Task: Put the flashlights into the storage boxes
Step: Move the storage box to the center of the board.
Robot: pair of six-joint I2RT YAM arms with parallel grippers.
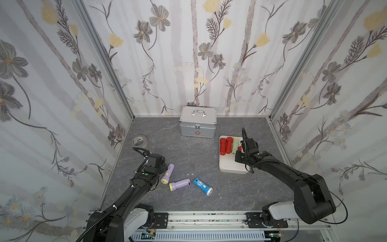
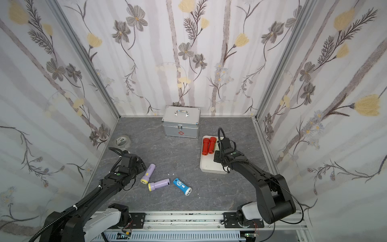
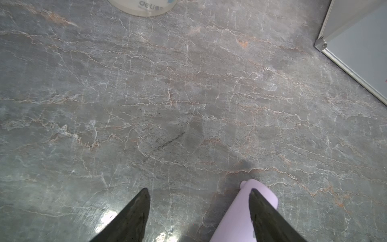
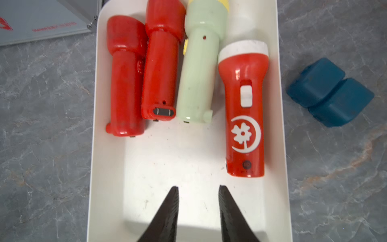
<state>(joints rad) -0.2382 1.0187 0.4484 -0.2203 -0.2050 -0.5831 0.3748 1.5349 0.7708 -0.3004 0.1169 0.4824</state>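
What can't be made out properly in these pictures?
Red flashlight with the emblem: in both top views the right arm covers nearly all of it.
Blue block: shows only in the right wrist view; what it is, I cannot tell.
Lilac flashlight: in the left wrist view, cut by the picture's edge and partly behind a finger.
Tape roll: same view, cut by the edge.
Metal case: lettering blurred in the right wrist view.

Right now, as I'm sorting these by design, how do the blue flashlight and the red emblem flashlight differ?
Colour: the blue flashlight has a blue body, the red emblem flashlight a red one.
Place: the blue flashlight lies on the grey table, the red emblem flashlight inside the white tray.
Shared: both lie on their sides and bear a white emblem.
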